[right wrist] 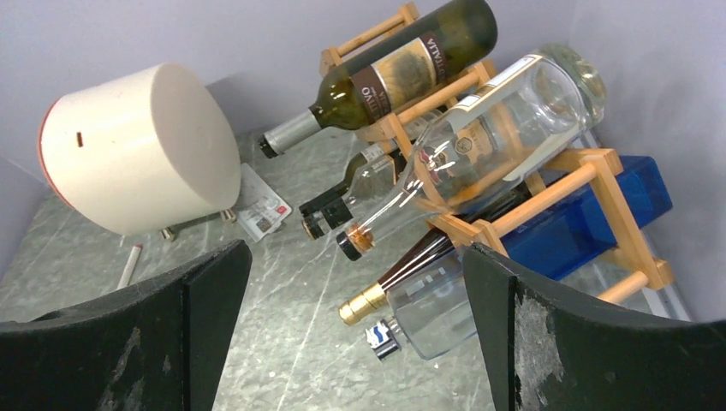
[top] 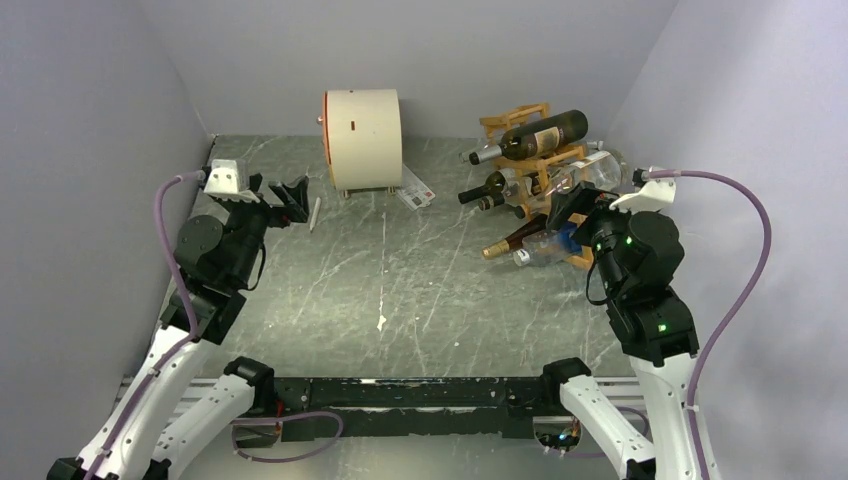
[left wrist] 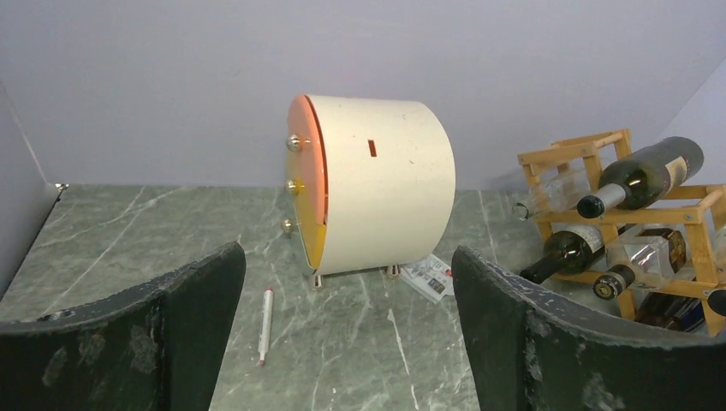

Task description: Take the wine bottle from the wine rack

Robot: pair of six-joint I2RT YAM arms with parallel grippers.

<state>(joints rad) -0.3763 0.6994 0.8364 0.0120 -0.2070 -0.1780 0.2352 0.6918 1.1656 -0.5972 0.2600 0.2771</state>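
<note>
The wooden wine rack (top: 541,112) stands at the back right and also shows in the right wrist view (right wrist: 548,185) and the left wrist view (left wrist: 597,147). A dark green wine bottle (top: 545,131) (right wrist: 402,73) lies on its top tier. A clear bottle (right wrist: 488,137) lies below it. A dark bottle with gold foil (right wrist: 402,278) and a clear bottle with a blue cap (right wrist: 437,312) lie lowest, necks pointing out. My right gripper (top: 575,205) (right wrist: 353,282) is open and empty, high above the lowest bottles. My left gripper (top: 283,195) (left wrist: 347,282) is open and empty at the far left.
A white cylindrical drum (top: 362,138) with an orange face stands at the back middle. A white pen (top: 314,213) lies to its left and a printed card (top: 415,190) to its right. The blue back part of a bottle sits low in the rack. Grey walls close in on three sides.
</note>
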